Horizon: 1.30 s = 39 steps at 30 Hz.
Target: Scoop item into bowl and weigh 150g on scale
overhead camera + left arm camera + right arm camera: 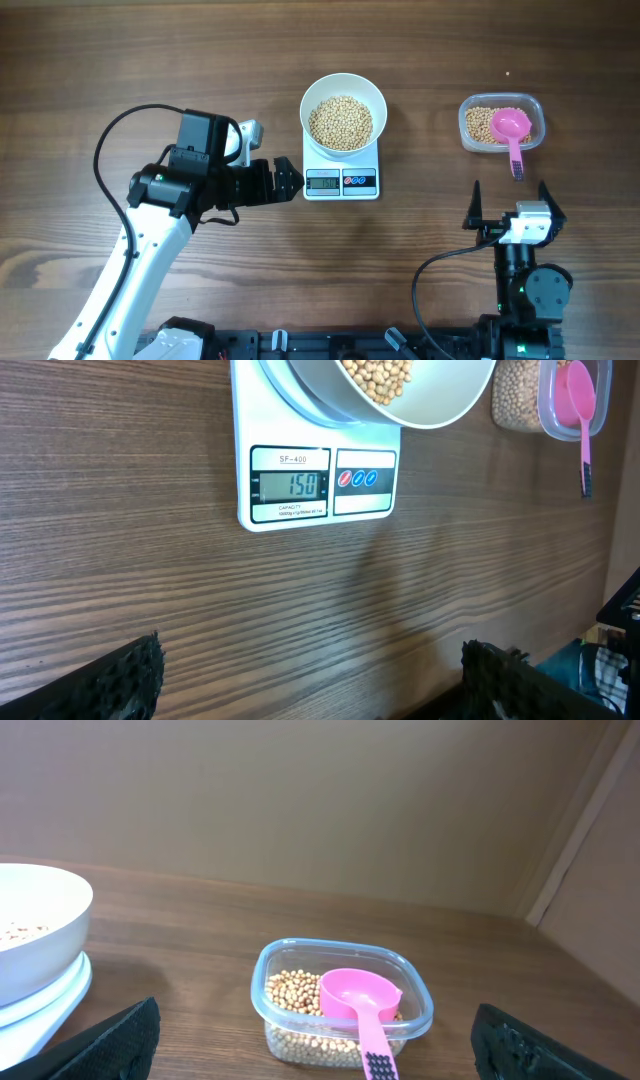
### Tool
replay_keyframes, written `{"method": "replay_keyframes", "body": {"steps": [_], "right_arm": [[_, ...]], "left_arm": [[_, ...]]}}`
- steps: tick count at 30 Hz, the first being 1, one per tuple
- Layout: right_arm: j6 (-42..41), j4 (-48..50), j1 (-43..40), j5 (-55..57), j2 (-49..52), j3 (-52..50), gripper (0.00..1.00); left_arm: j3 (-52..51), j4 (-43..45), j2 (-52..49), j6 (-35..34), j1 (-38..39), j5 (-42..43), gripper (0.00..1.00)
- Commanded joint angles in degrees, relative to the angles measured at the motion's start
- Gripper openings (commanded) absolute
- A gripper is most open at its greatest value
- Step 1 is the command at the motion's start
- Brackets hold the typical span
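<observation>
Left jaws were held wide and empty, just short of the scale (341,182), and 150 was shown on the display (290,484). The bowl (309,118) of beans (340,122) was sat on the scale, so best nothing gets added or bumped. In the tub (464,120) the scoop (511,128) was parked. Right jaws were spread wide too, well clear.

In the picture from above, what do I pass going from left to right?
First the left pincer, then the white bowl, then the bean tub.
</observation>
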<state>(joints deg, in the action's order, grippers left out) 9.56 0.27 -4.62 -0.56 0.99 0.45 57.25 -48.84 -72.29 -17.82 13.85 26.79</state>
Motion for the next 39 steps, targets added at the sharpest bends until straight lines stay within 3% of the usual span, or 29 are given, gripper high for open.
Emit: {"method": "replay_keyframes", "body": {"steps": [1, 35, 39], "right_arm": [[0.9, 0.1, 0.2, 0.9, -0.6, -0.2, 1.00], [1.0, 0.1, 0.2, 0.9, -0.6, -0.2, 1.00], [1.0, 0.1, 0.2, 0.9, -0.6, -0.2, 1.00]], "left_arm": [[0.0, 0.2, -0.3, 1.1, -0.2, -0.5, 1.00], [0.0, 0.2, -0.3, 1.1, -0.2, -0.5, 1.00], [0.0, 0.1, -0.3, 1.1, -0.2, -3.6, 1.00]]}}
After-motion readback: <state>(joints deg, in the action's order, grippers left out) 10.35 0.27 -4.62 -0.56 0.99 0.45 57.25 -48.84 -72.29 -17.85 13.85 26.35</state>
